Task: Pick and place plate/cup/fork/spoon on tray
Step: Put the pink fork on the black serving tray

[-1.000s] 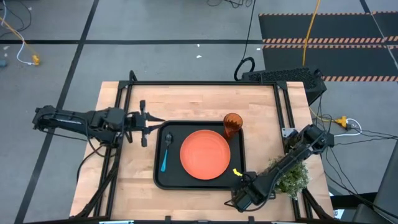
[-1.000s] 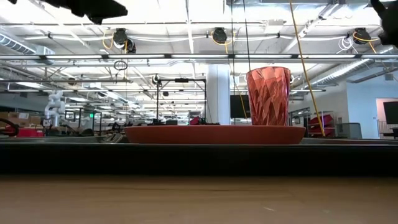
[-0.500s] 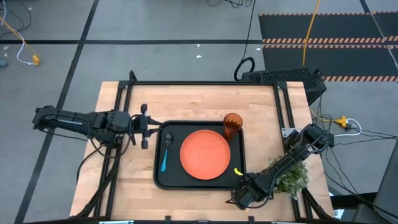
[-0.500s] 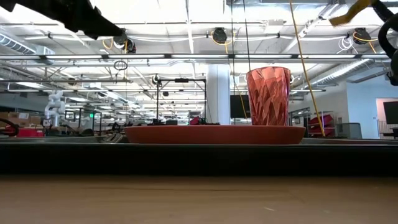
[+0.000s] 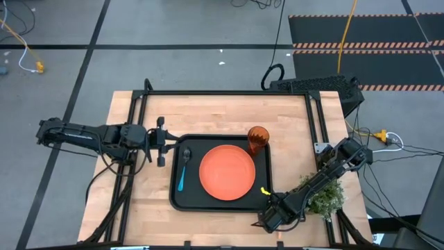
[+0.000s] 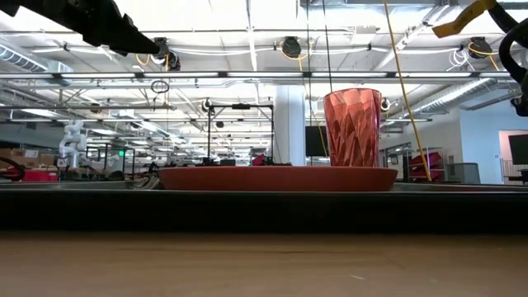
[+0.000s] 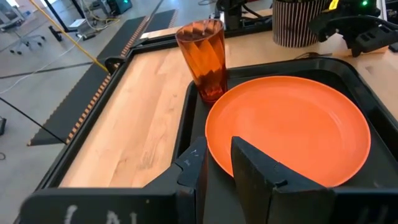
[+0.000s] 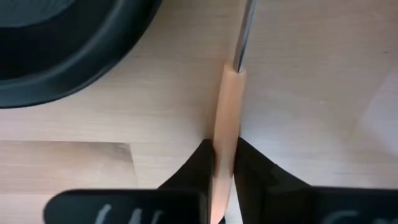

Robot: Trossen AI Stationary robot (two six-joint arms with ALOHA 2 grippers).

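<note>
One fork (image 8: 225,118), seen only in the right wrist view, is clamped by the right tool (image 8: 224,158) at the tray's (image 5: 177,201) five o'clock corner; one plate (image 5: 227,171), cup (image 5: 257,139) and spoon (image 5: 184,169) are counted on the tray. The left tool's (image 5: 164,141) fingers stand slightly apart, empty.

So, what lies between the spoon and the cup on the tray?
The orange plate lies between the blue-handled spoon and the orange cup, on the black tray. The high view shows this.

We note a light wooden table (image 5: 215,111), grain showing, matt. Tray (image 7: 373,99): black, smooth, slight sheen. Plate (image 7: 292,124): orange, matt. Cup (image 7: 202,56): translucent, glossy, faceted. Between the right gripper (image 8: 225,155) fingers, the fork (image 8: 227,112): tan matt handle, shiny metal neck.
</note>
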